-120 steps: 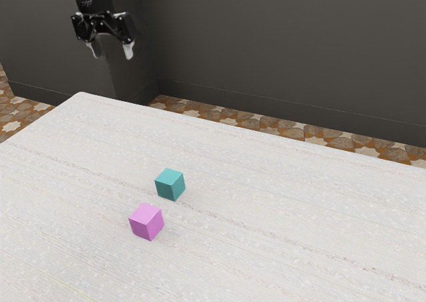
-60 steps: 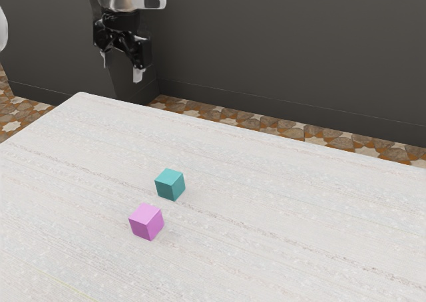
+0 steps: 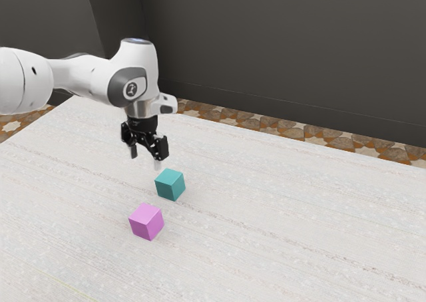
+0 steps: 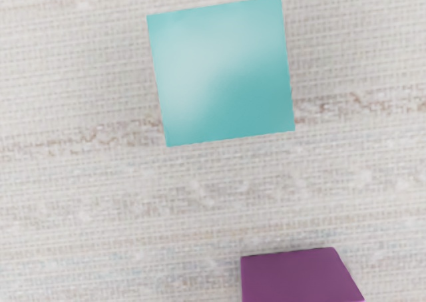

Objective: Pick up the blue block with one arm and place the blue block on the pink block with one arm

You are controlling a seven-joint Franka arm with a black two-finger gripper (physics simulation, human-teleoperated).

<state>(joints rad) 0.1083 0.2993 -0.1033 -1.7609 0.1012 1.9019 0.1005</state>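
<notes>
Your hand (image 3: 145, 153) hangs open and empty above the tabletop (image 3: 299, 209), with the blue block (image 3: 170, 184) just below-beside it and the pink block (image 3: 146, 221) nearby.

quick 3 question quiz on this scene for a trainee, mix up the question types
1. True or false: the end effector is shut on the blue block.
2. Multiple choice: the pink block is A) stacked on the blue block, B) on the table, apart from the blue block, C) between the end effector's fingers.
3. Short answer: how many blocks rest on the table?

Key: 1 false, it hangs open above the table, touching neither block. 2 B. 3 two.
</notes>
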